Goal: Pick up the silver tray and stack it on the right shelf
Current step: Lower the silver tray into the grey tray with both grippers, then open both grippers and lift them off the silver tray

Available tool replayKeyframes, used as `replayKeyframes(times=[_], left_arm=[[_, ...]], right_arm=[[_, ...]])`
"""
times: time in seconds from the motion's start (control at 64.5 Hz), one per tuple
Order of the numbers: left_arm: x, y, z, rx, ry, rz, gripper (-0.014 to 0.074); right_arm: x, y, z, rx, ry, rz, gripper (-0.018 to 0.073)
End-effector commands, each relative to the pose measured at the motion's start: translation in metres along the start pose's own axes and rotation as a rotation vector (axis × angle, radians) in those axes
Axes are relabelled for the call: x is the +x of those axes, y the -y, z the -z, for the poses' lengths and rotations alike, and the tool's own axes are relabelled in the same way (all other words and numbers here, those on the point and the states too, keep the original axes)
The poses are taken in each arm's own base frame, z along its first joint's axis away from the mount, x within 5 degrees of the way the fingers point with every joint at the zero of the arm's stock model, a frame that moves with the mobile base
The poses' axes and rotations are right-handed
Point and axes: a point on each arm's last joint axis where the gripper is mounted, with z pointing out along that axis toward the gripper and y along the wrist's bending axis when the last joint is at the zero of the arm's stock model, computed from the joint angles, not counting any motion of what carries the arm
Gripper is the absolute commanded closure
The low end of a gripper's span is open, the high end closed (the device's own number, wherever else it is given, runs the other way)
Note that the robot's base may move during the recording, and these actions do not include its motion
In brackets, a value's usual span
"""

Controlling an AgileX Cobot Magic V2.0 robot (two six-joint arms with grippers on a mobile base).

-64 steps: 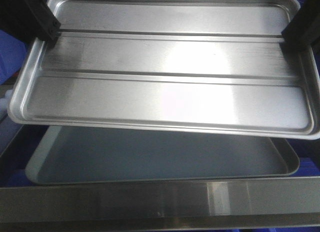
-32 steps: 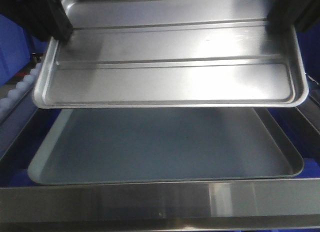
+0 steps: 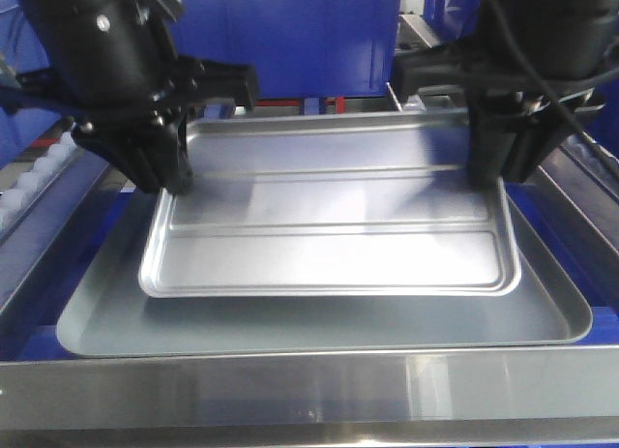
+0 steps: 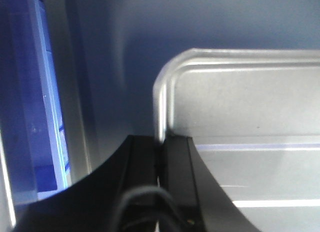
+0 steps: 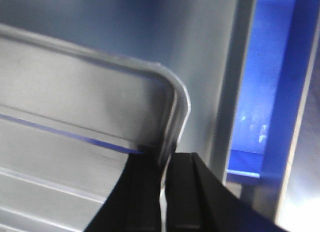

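I am holding the silver tray (image 3: 329,225) by its two short rims, the left gripper (image 3: 172,182) and right gripper (image 3: 495,172) each pinched tight on the raised lip, so it is hanging level within the larger grey tray (image 3: 319,332) on the rack shelf (image 3: 309,385) in front of me; whether it is touching that floor I cannot tell. White rollers (image 3: 34,177) are lining the rack's left side, and blue bins (image 3: 290,42) are filling the background.
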Motion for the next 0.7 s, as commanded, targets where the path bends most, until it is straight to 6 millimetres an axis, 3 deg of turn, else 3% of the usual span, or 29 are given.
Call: replayKeyframes(times=[0.0,0.186,0.357,0.496,0.574,0.683], left_arm=[[-0.0160,-0.0068,0.0087,-0.008,0.079,-0.023,0.0689],[-0.0187,-0.0074,0.0012,0.000,0.095,-0.042,0.0685],[-0.0210,-0.0056,0.0014,0.019,0.120,-0.047,0.0668],[-0.0205,-0.0058,0.0014,0.016,0.115,-0.045,0.0451],[-0.0202,-0.0060,0.0013,0.014,0.111,-0.045,0.0285],[-0.0217,-0.0058,0.0034,0.011,0.104,-0.037,0.0146]], right_arm=[[-0.0166,0.0068,0.0123,0.003,0.104,0.036,0.0500],[-0.0207,0.0094,0.0069,-0.002,0.121,0.025,0.0487],[-0.0213,0.0090,0.0070,-0.006,0.127,0.025,0.0293],[-0.0220,0.0086,0.0071,-0.011,0.135,0.026,0.0063],[-0.0220,0.0086,0.0071,-0.011,0.135,0.026,0.0010],[-0.0220,0.0086,0.0071,-0.011,0.135,0.026,0.0006]])
